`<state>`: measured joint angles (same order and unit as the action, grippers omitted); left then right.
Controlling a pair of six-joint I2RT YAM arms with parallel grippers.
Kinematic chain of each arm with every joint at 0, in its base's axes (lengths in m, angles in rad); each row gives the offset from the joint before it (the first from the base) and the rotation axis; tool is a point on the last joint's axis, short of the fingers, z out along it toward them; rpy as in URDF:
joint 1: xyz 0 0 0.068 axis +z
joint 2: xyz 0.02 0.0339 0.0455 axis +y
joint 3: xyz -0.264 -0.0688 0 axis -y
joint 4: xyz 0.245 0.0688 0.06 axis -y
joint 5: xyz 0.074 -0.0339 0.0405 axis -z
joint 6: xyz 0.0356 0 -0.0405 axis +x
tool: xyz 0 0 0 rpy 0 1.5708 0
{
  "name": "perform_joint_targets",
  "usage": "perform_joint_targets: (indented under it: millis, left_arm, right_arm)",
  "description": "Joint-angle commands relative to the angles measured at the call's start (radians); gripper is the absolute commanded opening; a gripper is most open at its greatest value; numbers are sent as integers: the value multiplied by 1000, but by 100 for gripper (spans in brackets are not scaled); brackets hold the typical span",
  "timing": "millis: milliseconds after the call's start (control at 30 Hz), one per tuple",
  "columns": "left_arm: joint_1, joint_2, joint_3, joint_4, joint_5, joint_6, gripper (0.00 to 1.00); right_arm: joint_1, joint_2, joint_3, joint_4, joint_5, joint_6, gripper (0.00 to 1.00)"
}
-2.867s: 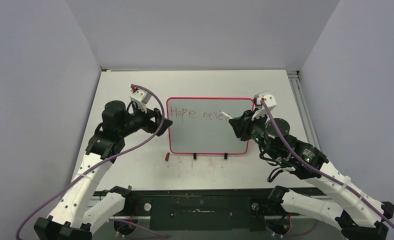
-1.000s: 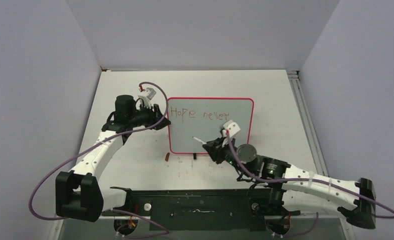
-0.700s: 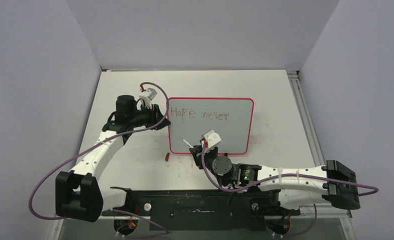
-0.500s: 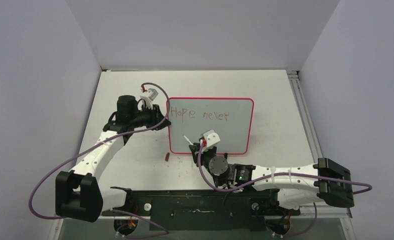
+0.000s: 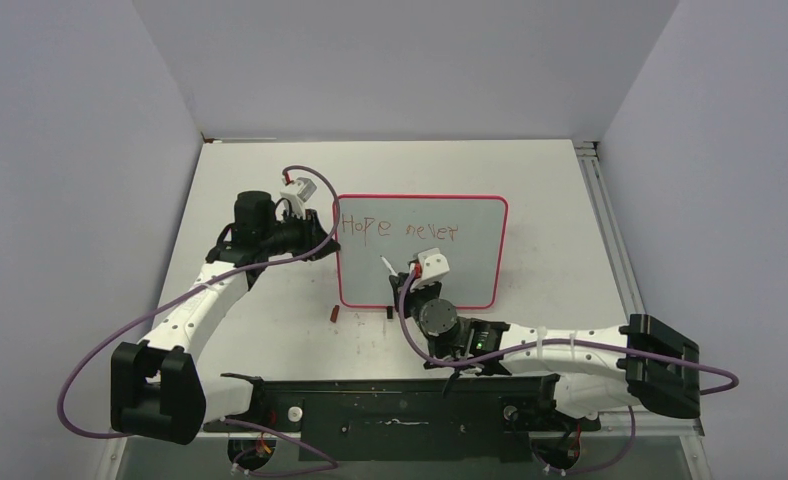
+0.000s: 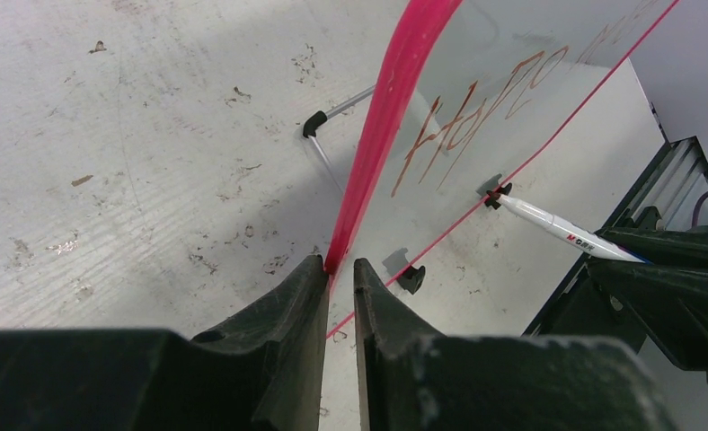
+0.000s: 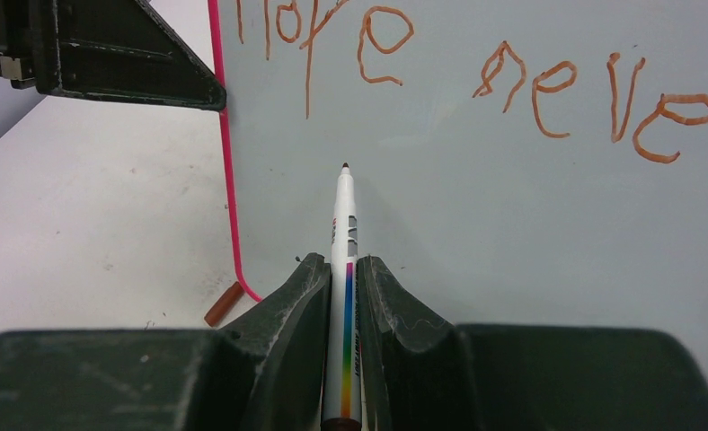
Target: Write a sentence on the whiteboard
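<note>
While the right gripper (image 7: 342, 262) pinches a marker (image 7: 343, 215), its tip close under "Hope" of the sentence (image 5: 365, 228), the left gripper (image 6: 339, 265) straddles the left frame of the whiteboard (image 5: 470, 265) standing on the table (image 5: 550, 200), fingers narrow; clamped or not, I cannot tell.

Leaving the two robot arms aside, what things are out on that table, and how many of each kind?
Whiteboard: 1
Marker: 1
Brown cap, probably the marker's: 1
Total: 3
</note>
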<state>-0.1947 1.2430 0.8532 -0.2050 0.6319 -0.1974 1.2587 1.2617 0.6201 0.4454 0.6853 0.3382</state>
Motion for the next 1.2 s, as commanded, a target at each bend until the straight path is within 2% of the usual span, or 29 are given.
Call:
perform_joint_targets:
  millis: [0, 567, 1167]
  left_arm:
    - [-4, 4, 15, 13, 4, 15, 15]
    - [-5, 11, 17, 12, 5, 19, 0]
    - [-15, 8, 17, 6, 7, 36, 0]
  right_arm:
    - [-17, 11, -5, 59, -15, 25, 5]
    - [-43, 47, -10, 73, -8, 30, 5]
    - [-49, 68, -5, 73, 13, 24, 5]
